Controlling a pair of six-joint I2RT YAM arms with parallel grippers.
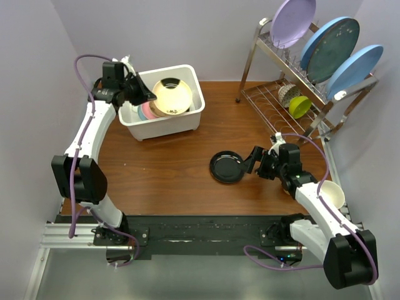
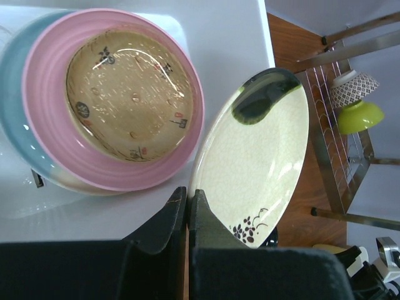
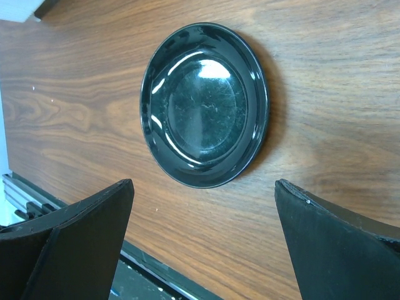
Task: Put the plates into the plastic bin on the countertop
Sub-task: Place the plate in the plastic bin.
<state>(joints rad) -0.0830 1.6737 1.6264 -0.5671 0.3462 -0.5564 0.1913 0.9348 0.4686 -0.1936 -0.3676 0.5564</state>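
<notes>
Our left gripper (image 2: 187,206) pinches the cream plate (image 2: 256,162) by its rim, tilted over the bin (image 1: 187,119). Our right gripper (image 1: 250,160) gapes wide beside the black plate (image 3: 203,103), which lies flat on the countertop (image 3: 325,94). That plate looks stiff, glossy and breakable; we judge its rim the only hold.

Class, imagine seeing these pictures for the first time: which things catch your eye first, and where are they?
A cream plate is held tilted over the white bin at the back left, its rim pinched by the shut left hand. A black plate lies alone on the countertop before the open right hand.
</notes>
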